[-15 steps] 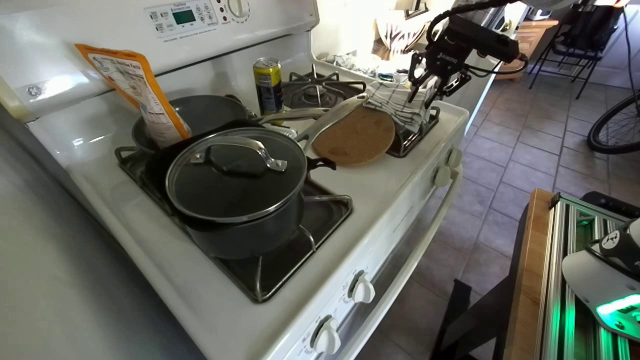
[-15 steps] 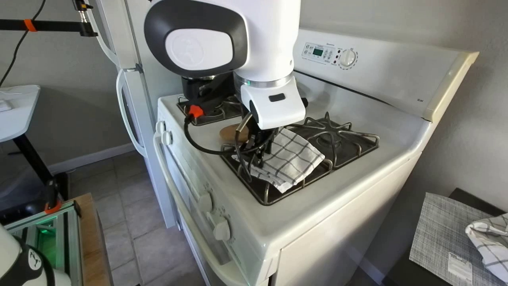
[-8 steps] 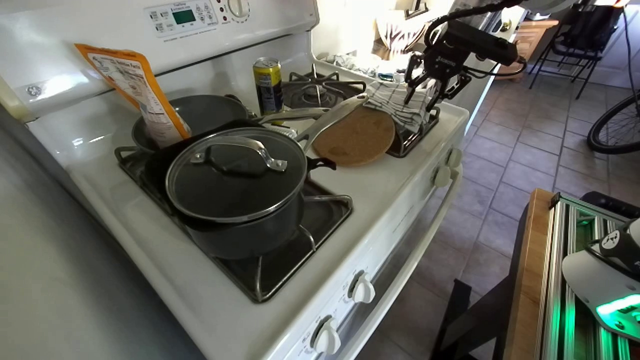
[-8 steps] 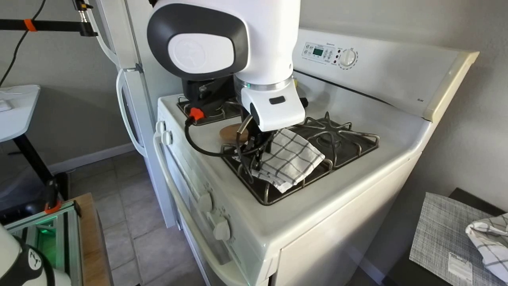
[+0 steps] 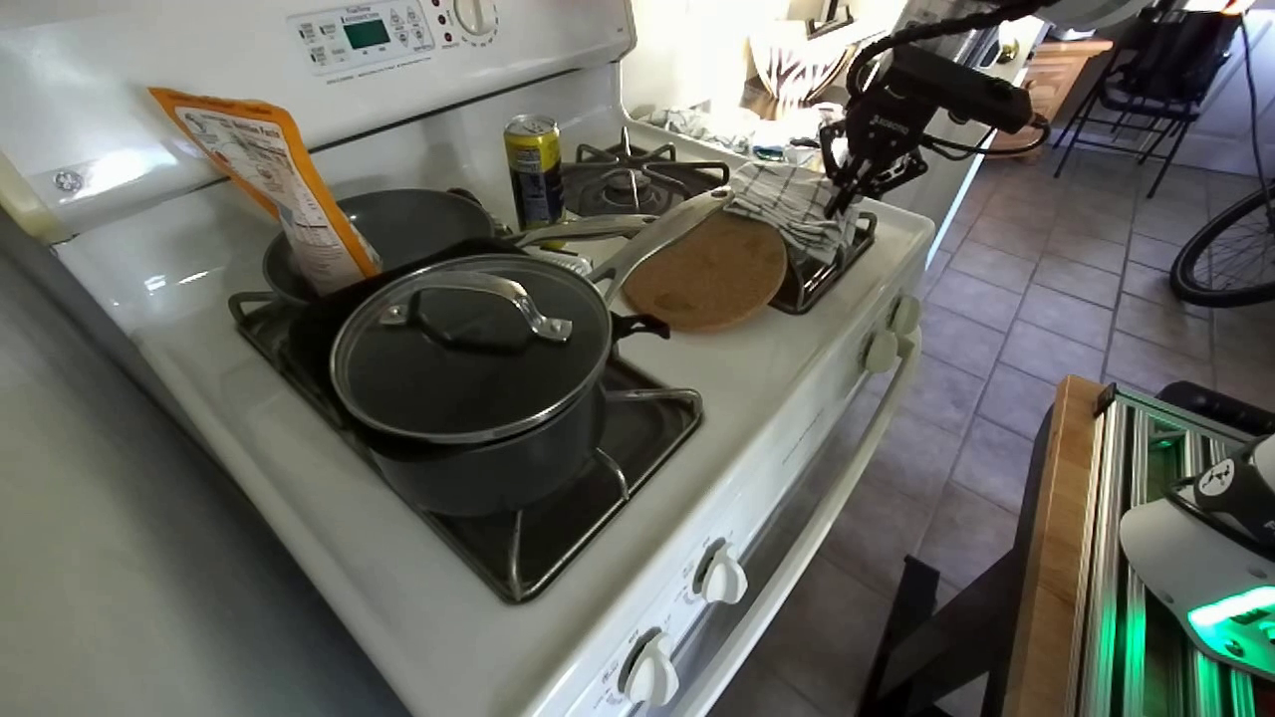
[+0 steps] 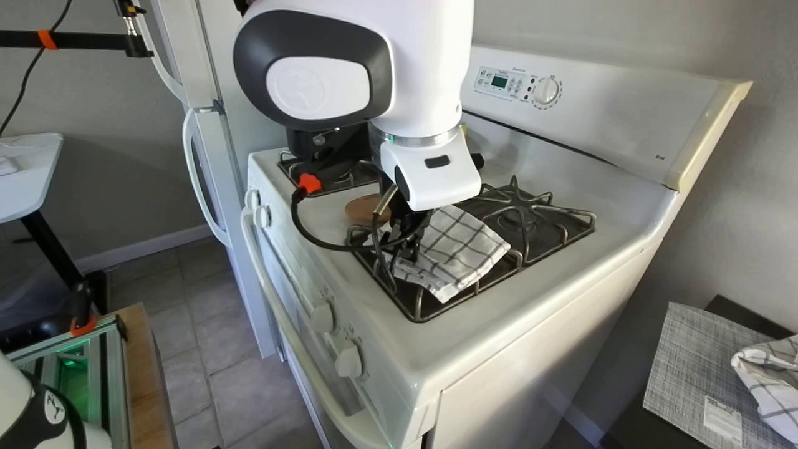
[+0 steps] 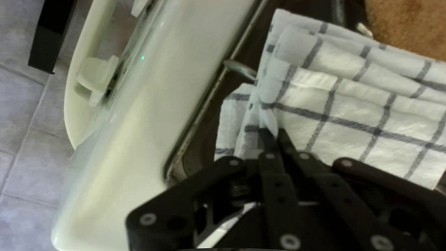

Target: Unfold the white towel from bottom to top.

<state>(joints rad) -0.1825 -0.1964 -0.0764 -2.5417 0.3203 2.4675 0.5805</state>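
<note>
White towel (image 7: 352, 104) in rumpled layers over the front right burner (image 7: 202, 146), at that corner of the stovetop (image 5: 737, 363) as you face the knobs (image 6: 348, 362). Grey lines cross the cloth in a grid; a lower layer pokes out underneath on the side toward the front edge. Your gripper (image 7: 276, 134) is down at that same side, clenched on cloth: in the wrist view the fingertips (image 7: 266, 138) nearly meet, a small fold of towel pinched between them. From the pinch, most of the cloth spreads away toward the back edge. In an exterior view your arm (image 6: 430, 81) stands over this corner and hides part of the grip. Moving left along the front edge, you have the brown board (image 5: 707, 274), mostly between the two front burners, its rim at the towel's border; touching or not, can't tell. A long handle (image 5: 652, 244) from the lidded pot (image 5: 478, 478) passes over the board, its tip near the towel. Pot sits on the front left burner (image 5: 570, 530), clear lid (image 5: 438, 388) on. Toward the back left corner, a dark pan (image 5: 418, 224), the orange-and-white packet (image 5: 289, 189) rising tilted from it. Yellow-and-dark can (image 5: 534, 179) upright near the back edge, left of the rear right burner (image 5: 630, 184). Well off the stove's right edge, a second checked cloth (image 6: 776, 386) lies bunched on a grey mat (image 6: 686, 362).
</note>
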